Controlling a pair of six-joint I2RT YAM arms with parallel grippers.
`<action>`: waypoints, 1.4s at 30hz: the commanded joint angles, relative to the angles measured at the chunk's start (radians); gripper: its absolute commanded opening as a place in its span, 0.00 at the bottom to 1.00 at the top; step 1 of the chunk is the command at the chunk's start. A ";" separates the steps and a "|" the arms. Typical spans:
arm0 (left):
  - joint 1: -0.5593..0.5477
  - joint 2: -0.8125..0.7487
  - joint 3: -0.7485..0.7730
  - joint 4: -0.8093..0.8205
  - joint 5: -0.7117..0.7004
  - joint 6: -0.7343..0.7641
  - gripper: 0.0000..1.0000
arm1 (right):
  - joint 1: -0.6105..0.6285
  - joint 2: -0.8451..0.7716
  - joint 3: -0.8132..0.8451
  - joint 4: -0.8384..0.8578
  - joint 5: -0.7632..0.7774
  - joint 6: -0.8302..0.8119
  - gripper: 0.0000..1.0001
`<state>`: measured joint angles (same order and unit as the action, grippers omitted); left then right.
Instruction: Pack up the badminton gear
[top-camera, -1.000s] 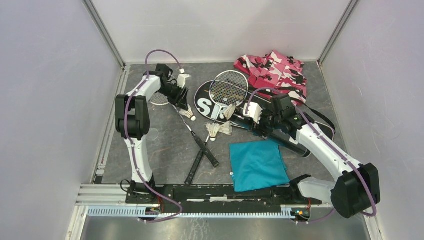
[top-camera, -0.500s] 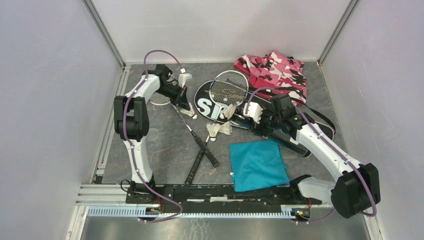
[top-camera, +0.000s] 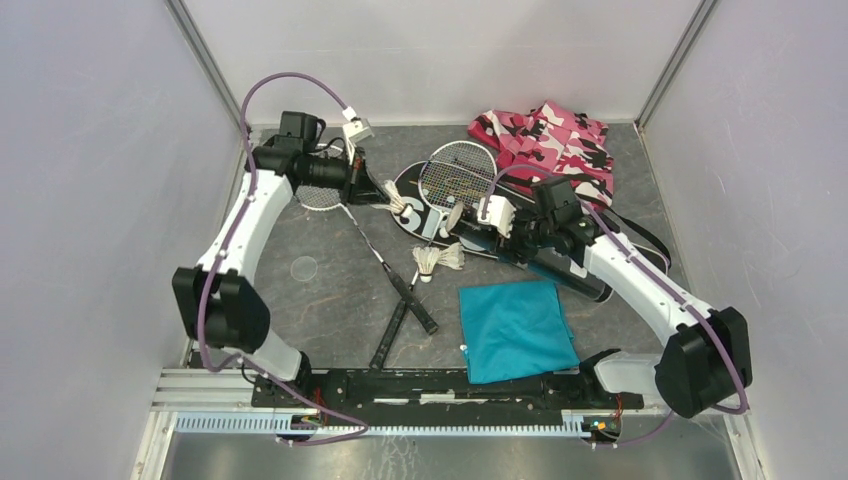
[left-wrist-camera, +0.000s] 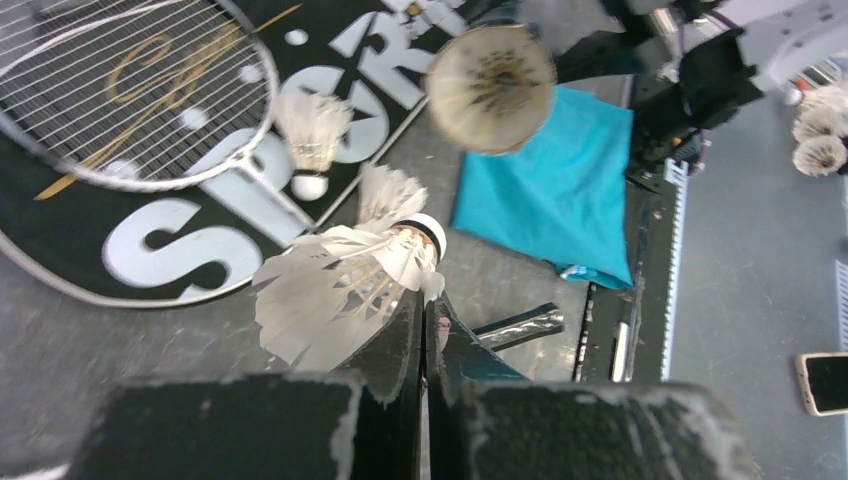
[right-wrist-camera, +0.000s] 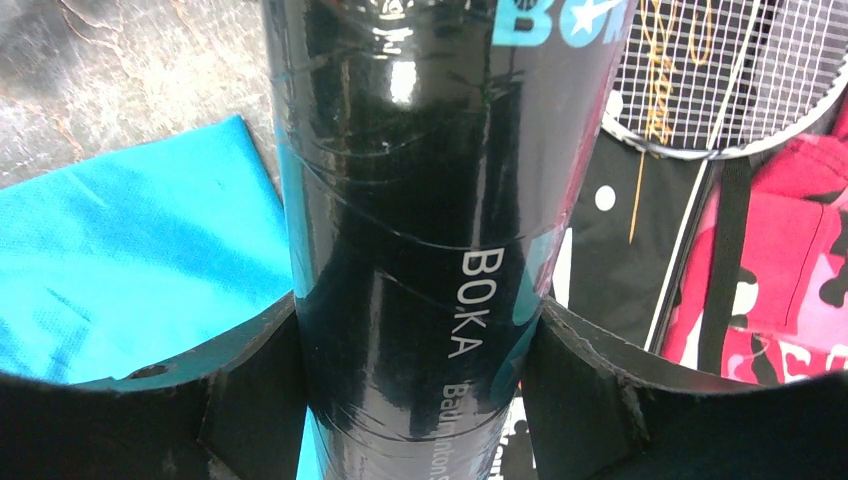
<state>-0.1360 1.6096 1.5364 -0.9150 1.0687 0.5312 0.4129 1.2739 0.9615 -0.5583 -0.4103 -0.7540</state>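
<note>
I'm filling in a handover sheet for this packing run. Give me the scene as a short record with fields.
left hand: shut on a shuttlecock
right hand: gripping the black tube
tube mouth: turned towards the left hand
loose shuttlecocks: two on the table, one on the bag
racquets: unpacked, handles crossed on the table
bag: flat, one racquet head resting on it

The black tube (right-wrist-camera: 420, 200) runs off the right wrist view's top and bottom edges; the "SPORT" bag (left-wrist-camera: 130, 250) and racquet head (left-wrist-camera: 130, 90) are cut at the left wrist view's upper left.
</note>
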 joint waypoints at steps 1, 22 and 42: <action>-0.081 -0.126 -0.097 0.241 0.023 -0.221 0.02 | 0.028 0.021 0.076 0.017 -0.050 -0.018 0.29; -0.341 -0.167 -0.306 0.639 -0.023 -0.459 0.02 | 0.097 0.062 0.130 0.025 -0.121 0.015 0.30; -0.405 -0.129 -0.322 0.618 0.065 -0.393 0.63 | 0.096 0.035 0.126 0.051 -0.174 0.067 0.29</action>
<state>-0.5076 1.4662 1.2003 -0.3153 1.0863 0.1215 0.5041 1.3365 1.0454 -0.5743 -0.5175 -0.7246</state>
